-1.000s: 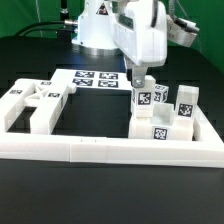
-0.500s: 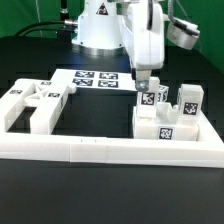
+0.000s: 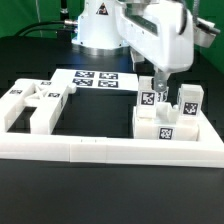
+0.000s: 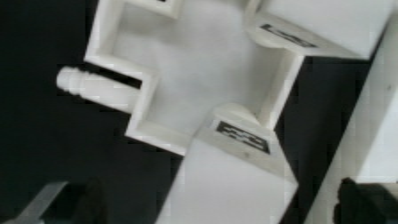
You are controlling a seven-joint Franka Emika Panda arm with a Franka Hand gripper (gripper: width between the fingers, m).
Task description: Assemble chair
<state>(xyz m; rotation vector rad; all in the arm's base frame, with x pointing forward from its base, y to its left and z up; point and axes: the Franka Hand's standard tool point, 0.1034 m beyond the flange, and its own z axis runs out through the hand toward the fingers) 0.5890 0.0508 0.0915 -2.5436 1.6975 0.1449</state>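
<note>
**At three o'clock in the exterior view: gripper (image 3: pixel 157 86) parted above chair parts (image 3: pixel 160 118)**

Hangs just over them, fingers (image 4: pixel 43 203) spread wide, clasping nothing. Leaves little room there: white L-shaped rail (image 3: pixel 110 150) hard against the cluster at six and three o'clock. Shows open black table (image 3: pixel 90 125) toward nine o'clock, before another blocky slab (image 3: pixel 30 105). Looks smooth, matte, square-edged plastic throughout.

Marker board (image 3: pixel 96 79), white rail (image 3: pixel 110 152), black table (image 3: pixel 100 198)
</note>
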